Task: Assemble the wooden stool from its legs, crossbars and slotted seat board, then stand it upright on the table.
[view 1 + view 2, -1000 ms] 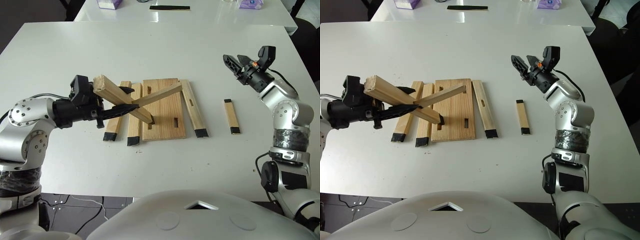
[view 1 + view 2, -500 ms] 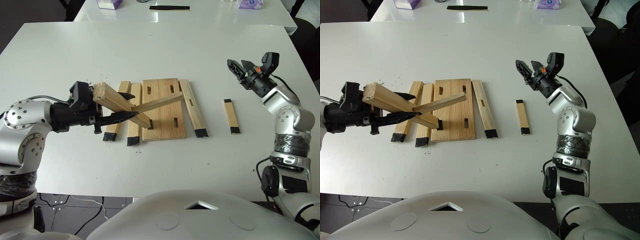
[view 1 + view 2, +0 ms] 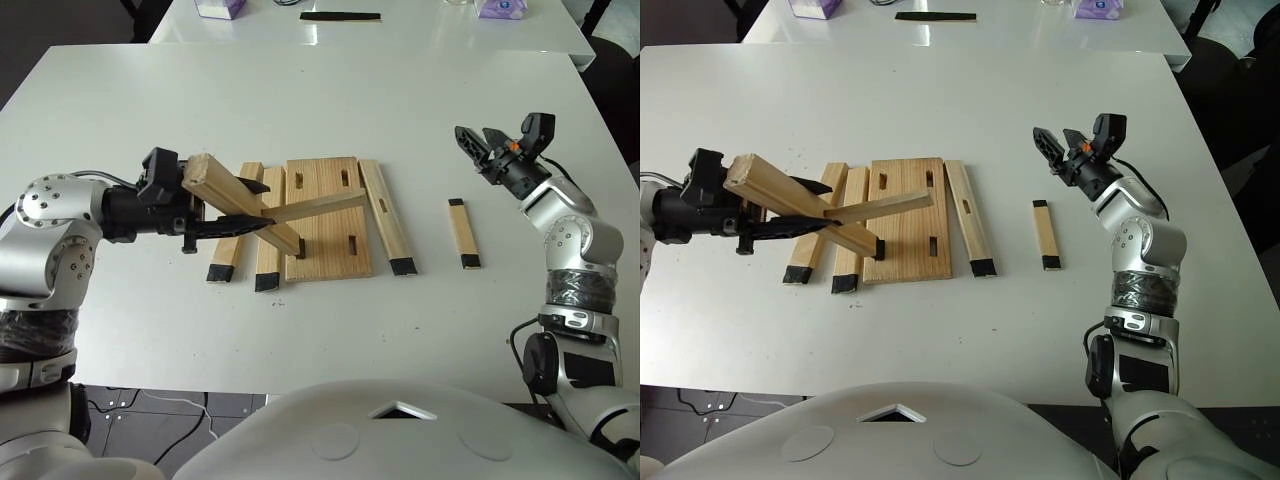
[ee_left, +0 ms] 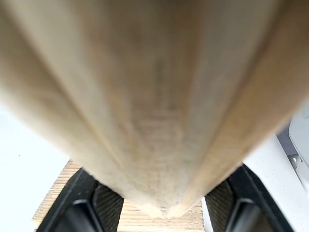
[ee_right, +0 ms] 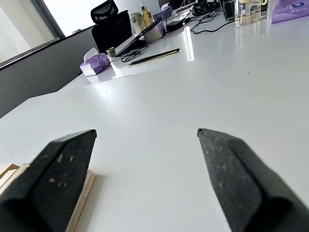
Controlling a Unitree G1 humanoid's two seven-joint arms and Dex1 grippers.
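Note:
My left gripper [image 3: 250, 206] is shut on a thick wooden leg [image 3: 235, 200], held slanted above the left of the table. A thin crossbar [image 3: 320, 205] sticks out of that leg, its far end over the slotted seat board [image 3: 330, 245], which lies flat. In the left wrist view the held leg [image 4: 154, 96] stands between the black fingers [image 4: 96, 205]. Two black-tipped legs [image 3: 226, 255] [image 3: 268, 260] lie left of the board and a third [image 3: 388, 222] lies to its right. A short crossbar [image 3: 463, 232] lies farther right. My right gripper [image 3: 497, 142] is open above the table at the right, holding nothing.
A second white table at the back carries purple boxes [image 3: 220, 8] [image 3: 502, 8] and a black strip [image 3: 340, 16]. The white table [image 3: 330, 330] has bare room in front of the parts and at the far right.
The held leg dipped and rose again; the crossbar's far end swung toward the front, over the seat board. My right gripper drew back a little to the right, still open.

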